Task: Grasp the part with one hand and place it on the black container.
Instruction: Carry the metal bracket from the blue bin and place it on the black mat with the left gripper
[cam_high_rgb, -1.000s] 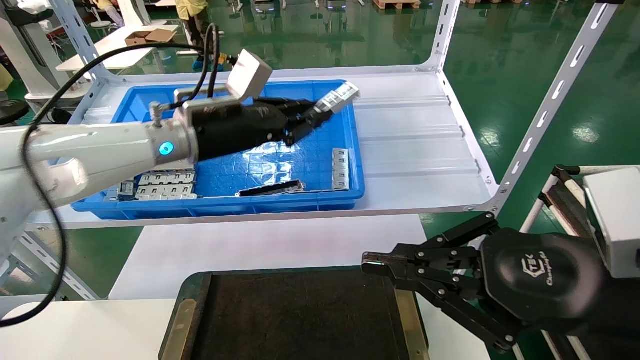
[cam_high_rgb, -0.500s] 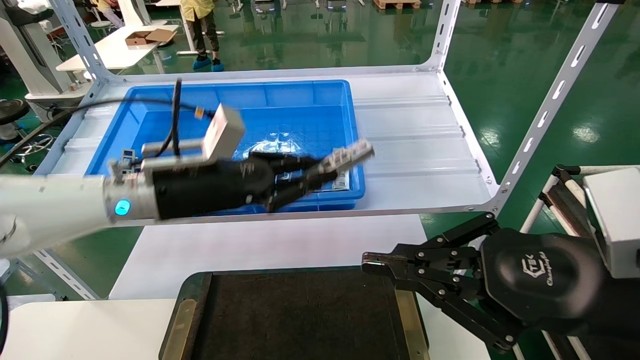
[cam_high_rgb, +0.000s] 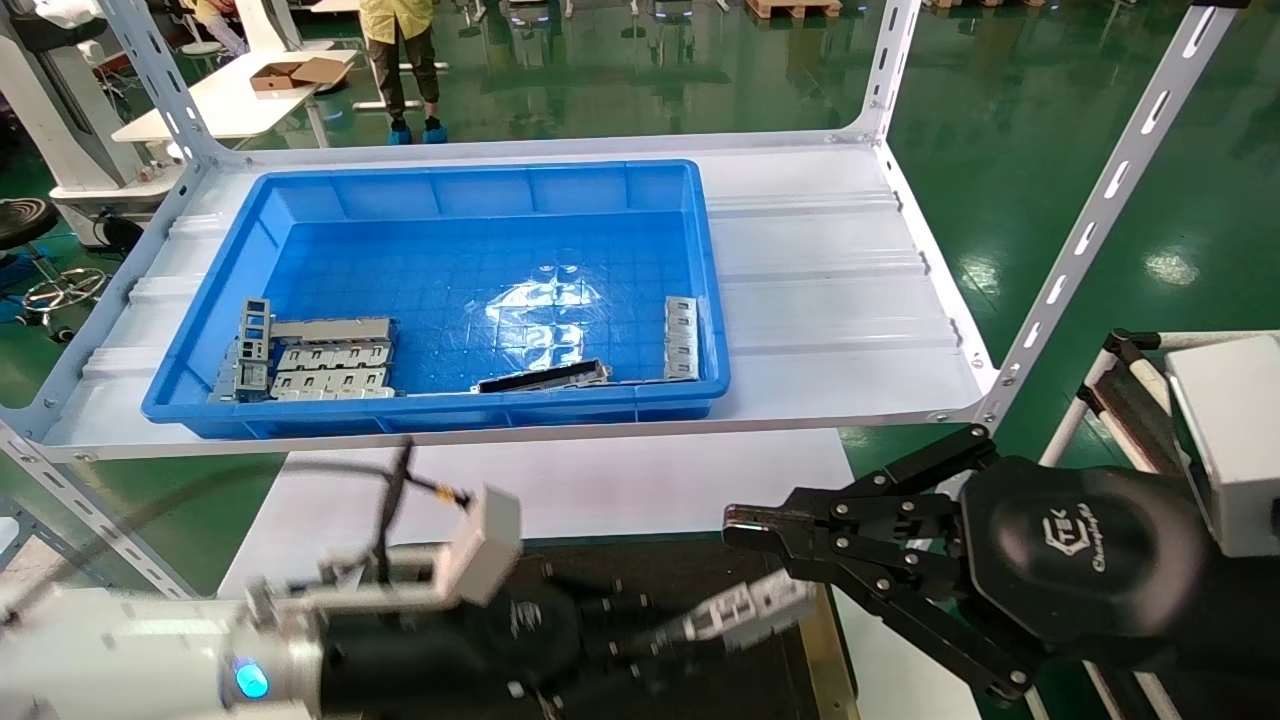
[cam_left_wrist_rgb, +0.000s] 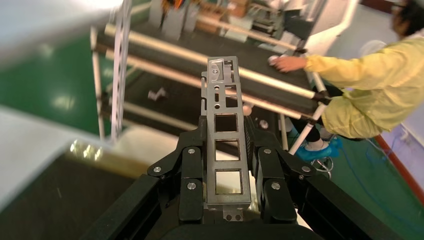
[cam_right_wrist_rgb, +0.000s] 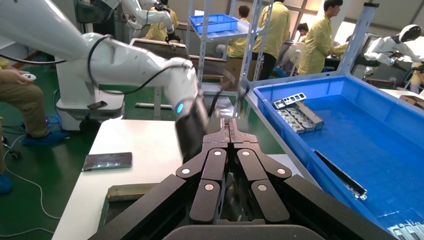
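Head view shows the left gripper (cam_high_rgb: 672, 632), a black linkage claw on a white arm, over the wide flat black container with its dark green rim (cam_high_rgb: 372, 590), fingers clamped on the slim silver-grey metal part with rectangular cut-outs (cam_high_rgb: 752, 607). The part sticks out past the fingertips, tilted a little upward, above the tray's right side near the brass-coloured side strip (cam_high_rgb: 818, 640). It does not touch the mat yet; it is still well above it.

From the left wrist view the grip is plain: the part (cam_left_wrist_rgb: 223, 145) sits between the two black fingers (cam_left_wrist_rgb: 192, 177), held by its lower end, most of its length free beyond them.

To finish well, I would judge that the arm should level the part, come down until its face lies on the matte surface, and only then part the fingers, so it does not drop or skid toward the rim. It should also keep away from the right gripper (cam_high_rgb: 745, 522), which is parked at the tray's right edge, fingers drawn together, very near the part's free end.

Behind, the deep blue plastic bin (cam_high_rgb: 210, 300) on the white shelf holds other grey pieces.

Writing: the right gripper's body carries a pale embossed logo that seems to read "TEK", with a smaller slanted word beneath that I cannot read.
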